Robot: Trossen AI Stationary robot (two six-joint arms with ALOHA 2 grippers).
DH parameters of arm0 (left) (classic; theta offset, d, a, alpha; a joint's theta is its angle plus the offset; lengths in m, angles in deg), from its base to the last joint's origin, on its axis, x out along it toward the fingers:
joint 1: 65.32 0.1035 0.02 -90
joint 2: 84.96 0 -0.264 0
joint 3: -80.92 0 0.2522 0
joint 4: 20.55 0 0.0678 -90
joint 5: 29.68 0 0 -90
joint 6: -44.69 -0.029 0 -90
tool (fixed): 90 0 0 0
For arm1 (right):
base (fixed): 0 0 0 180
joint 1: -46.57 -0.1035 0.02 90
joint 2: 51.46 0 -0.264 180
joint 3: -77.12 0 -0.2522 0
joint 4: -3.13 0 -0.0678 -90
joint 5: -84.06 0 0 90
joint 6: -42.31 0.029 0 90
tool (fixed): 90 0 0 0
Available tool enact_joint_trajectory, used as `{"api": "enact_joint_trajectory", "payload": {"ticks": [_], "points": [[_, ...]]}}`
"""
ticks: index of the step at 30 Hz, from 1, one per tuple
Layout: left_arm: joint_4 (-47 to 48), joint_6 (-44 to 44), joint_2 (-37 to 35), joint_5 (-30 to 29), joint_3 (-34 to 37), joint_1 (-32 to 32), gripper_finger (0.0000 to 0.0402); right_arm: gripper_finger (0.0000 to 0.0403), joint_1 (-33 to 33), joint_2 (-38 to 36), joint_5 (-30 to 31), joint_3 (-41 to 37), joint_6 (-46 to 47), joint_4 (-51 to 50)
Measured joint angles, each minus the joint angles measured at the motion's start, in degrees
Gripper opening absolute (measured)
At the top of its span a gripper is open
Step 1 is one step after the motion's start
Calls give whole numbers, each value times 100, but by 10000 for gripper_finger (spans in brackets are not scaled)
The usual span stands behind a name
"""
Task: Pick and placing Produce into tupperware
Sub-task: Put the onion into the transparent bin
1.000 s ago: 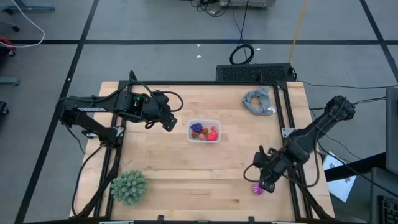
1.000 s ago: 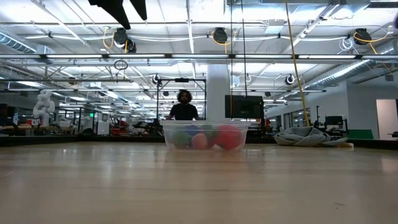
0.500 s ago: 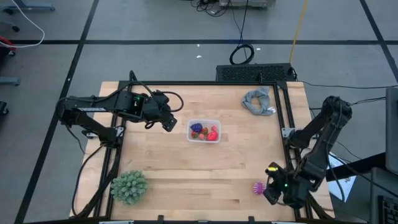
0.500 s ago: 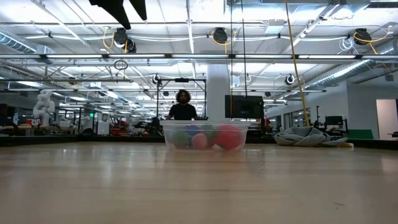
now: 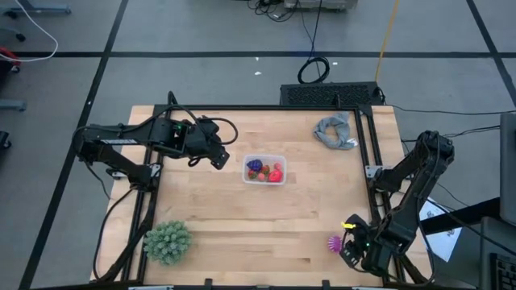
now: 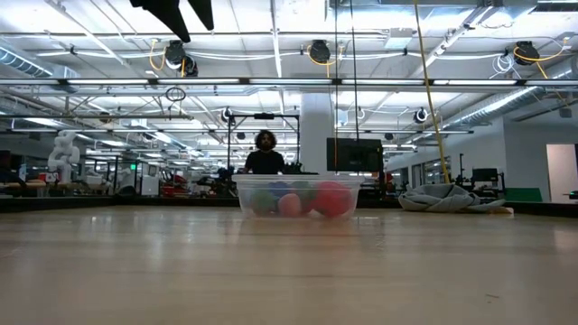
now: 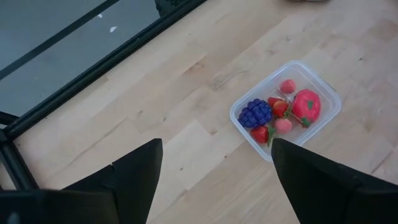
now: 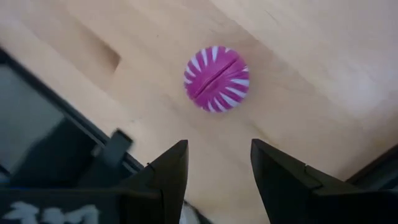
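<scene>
So we've got most of the produce sitting in the clear tupperware tub (image 5: 264, 169) near the middle of the bench (image 5: 242, 225): the purple grape cluster (image 7: 255, 113), a big red strawberry-looking piece (image 7: 306, 106) and a few smaller red and pink bits are all in there. The one straggler is the magenta spiky ball (image 5: 334, 242), down near the bench's front right corner and well apart from the tub. Our right end effector (image 5: 351, 251) is parked just beside it, right at the bench edge, and its wrist camera looks straight down on the ball (image 8: 216, 78) lying a little ahead of the two dark fingers (image 8: 166, 171). Those fingers are parted with nothing between them, and the gap looks too narrow to take the ball. So the key relation for us: the ball is just forward of the right fingertips, not yet between them, and it's round enough that there's no real long axis to line up with. Our left end effector (image 5: 218, 158) hangs just to the left of the tub, fingers spread wide and holding nothing, so it's way farther from the ball. The right arm is clearly the one for this grab, we reckon. The big green spiky ball (image 5: 168, 241) at front left and the grey cloth (image 5: 335, 131) at back right aren't part of it.
</scene>
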Motion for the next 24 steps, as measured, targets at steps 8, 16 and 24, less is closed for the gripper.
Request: {"api": "enact_joint_trajectory", "payload": {"ticks": [8,16,24], "points": [[0,0,0,-2,0,0,308,165,5,-2,15,0,-1206,58],[-2,2,0,-4,0,0,308,165,9,-2,22,0,-1110,144],[-2,4,0,-4,0,0,308,169,186,-9,-148,-88,-795,157]]}}
